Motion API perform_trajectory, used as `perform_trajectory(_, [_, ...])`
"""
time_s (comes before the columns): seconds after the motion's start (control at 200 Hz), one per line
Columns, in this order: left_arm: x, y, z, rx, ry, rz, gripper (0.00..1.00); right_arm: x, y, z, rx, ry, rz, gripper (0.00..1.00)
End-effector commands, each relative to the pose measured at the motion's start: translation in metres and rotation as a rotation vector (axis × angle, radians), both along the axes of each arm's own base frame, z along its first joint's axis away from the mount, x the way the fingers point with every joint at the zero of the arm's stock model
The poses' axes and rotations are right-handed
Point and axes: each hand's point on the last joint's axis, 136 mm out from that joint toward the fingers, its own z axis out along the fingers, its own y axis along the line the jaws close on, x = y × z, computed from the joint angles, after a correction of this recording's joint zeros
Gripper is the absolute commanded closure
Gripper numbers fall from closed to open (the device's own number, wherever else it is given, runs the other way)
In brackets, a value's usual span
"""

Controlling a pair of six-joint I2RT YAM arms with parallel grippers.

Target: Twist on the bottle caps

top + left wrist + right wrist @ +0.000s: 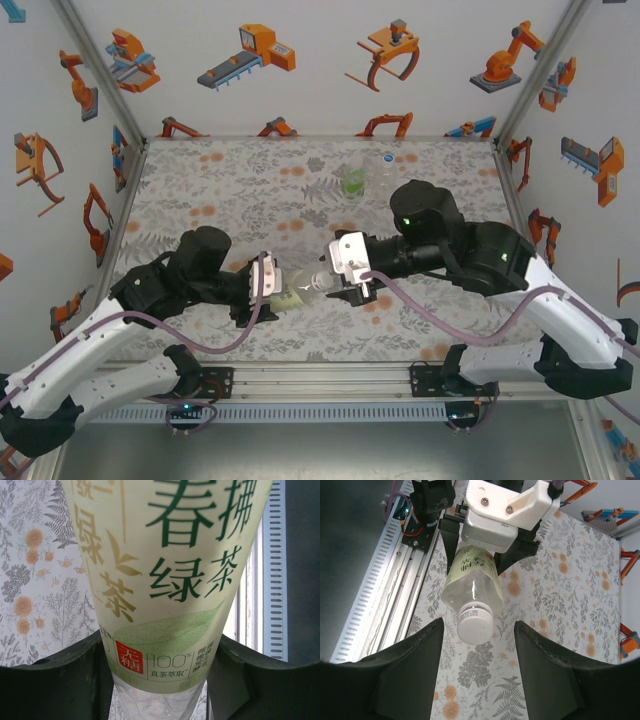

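My left gripper (272,292) is shut on a pale yellow-green bottle (292,298), held sideways above the table with its neck pointing right. Its printed label (165,570) sits between the left gripper's dark fingers (60,680). A white bottle cap (476,626) sits on the bottle's neck. My right gripper (479,625) is around the cap, open, with a gap on each side between the cap and its fingers (410,670). From above, the right gripper (335,283) faces the left one. A bright green bottle (352,181) and a colourless bottle (383,170) stand upright at the back.
The floral tablecloth (230,190) covers the table. An aluminium rail (330,375) with the arm bases runs along the near edge. Patterned walls (300,60) close off the back and both sides.
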Motion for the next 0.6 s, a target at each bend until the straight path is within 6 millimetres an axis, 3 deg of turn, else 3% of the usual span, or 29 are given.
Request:
perform_trajectory(0.0, [-0.0073,-0.0008,0.0175,-0.042,0.005,-0.025,1.0,-0.0079,0.0003,0.0081,0.025,-0.037,0.057,0.46])
perform_trajectory(0.596, [-0.0078,-0.0075,0.024,-0.071,0.011,-0.039,1.0,-0.0062,-0.0077,0.0016,0.006,-0.037,0.023,0.59])
